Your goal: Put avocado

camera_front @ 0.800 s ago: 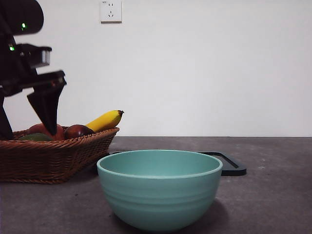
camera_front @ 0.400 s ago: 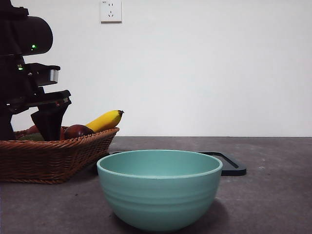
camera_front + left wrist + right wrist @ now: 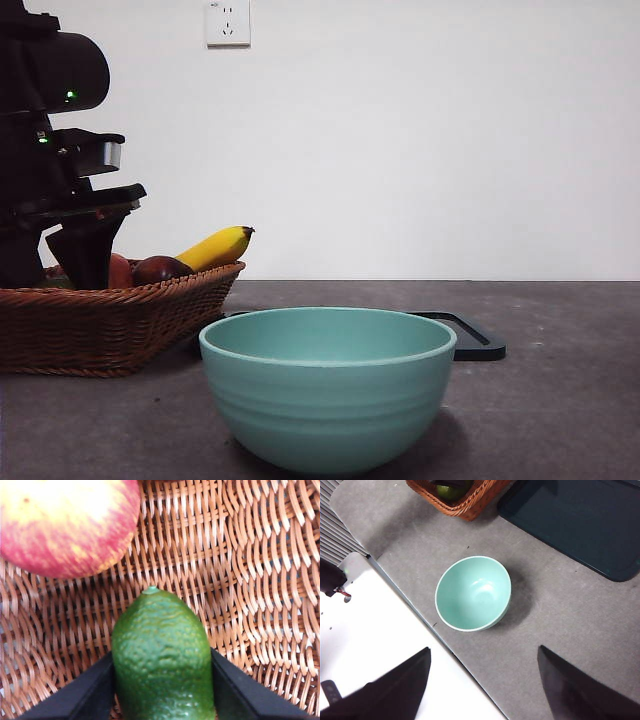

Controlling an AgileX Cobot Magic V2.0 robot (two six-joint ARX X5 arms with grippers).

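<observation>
While the left gripper [image 3: 162,680] reaches down into the wicker basket [image 3: 100,325], its two black jaws stand on either side of the avocado [image 3: 162,660], each pressed against a flank of the bumpy green fruit. The jaws are spread only as far as the avocado is wide, so they clamp it between them. The avocado lies on the woven floor of the basket with its narrow end pointing away from the wrist, and a red and yellow apple [image 3: 65,525] sits nearby on the same weave, apart from the avocado. In the front view the left arm rises dark and large above the basket at the left edge of the table [image 3: 560,400]; the avocado itself is hidden there behind the basket rim and the gripper. A yellow banana [image 3: 215,247] leans over the basket's rim next to a dark reddish round fruit [image 3: 158,269]. A pale green bowl [image 3: 327,385] stands near the table's front edge, and a black tray [image 3: 470,335] lies behind it. The right gripper [image 3: 482,680] hangs high off to the side of the bowl, jaws spread wide apart, gripping nothing.
</observation>
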